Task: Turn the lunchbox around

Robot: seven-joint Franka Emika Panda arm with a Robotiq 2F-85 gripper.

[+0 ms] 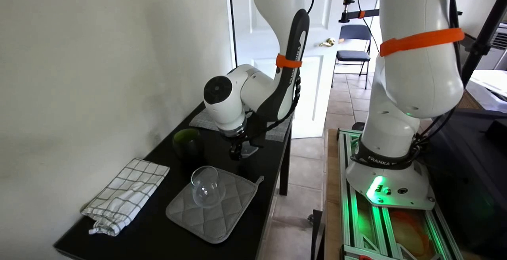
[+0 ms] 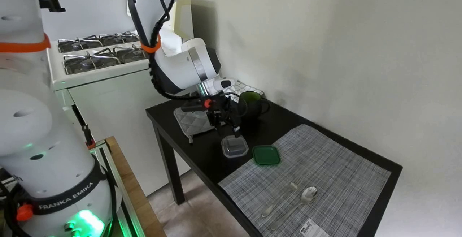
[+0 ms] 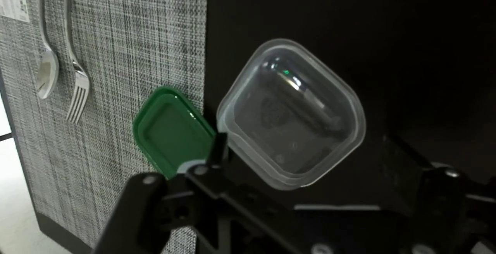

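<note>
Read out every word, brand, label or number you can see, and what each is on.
"FRANKA EMIKA": black band on the robot's base.
"FRANK… MIKA": black strip on the arm, orange strap over the middle.
White label on the placemat: too small to read.
Lunchbox: faint marks, unreadable.

I see a clear square plastic lunchbox (image 3: 286,126); just beside it, a green square plastic lid (image 3: 174,134) and a mottled grey woven placemat (image 3: 143,33); beneath it, a black table (image 1: 150,212); well apart from it, a dark-checked white cloth (image 1: 130,192).
</note>
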